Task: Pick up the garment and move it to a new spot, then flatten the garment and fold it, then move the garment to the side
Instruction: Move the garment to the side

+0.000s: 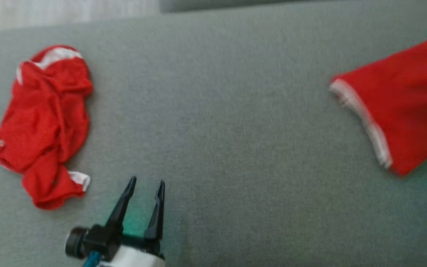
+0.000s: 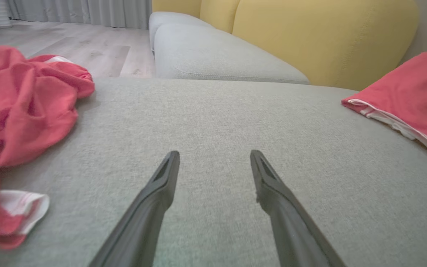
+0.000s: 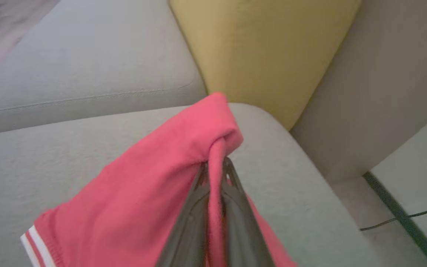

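Observation:
A red garment (image 1: 402,107) with white striped trim is held up over the right end of the grey sofa seat (image 1: 228,122). In the right wrist view my right gripper (image 3: 216,163) is shut on a bunched fold of this garment (image 3: 154,193), and the cloth drapes down to the left of the fingers. The same garment (image 2: 413,100) appears at the right edge of the left wrist view. My left gripper (image 1: 147,181) hovers open over the seat's front middle, its fingers (image 2: 161,185) apart with nothing between them.
A second red garment (image 1: 46,122), crumpled, lies at the seat's left end, close to the left gripper (image 2: 215,157). Yellow back cushions (image 2: 310,33) and another grey seat (image 2: 213,55) stand behind. A black cable (image 3: 402,218) runs on the floor to the right.

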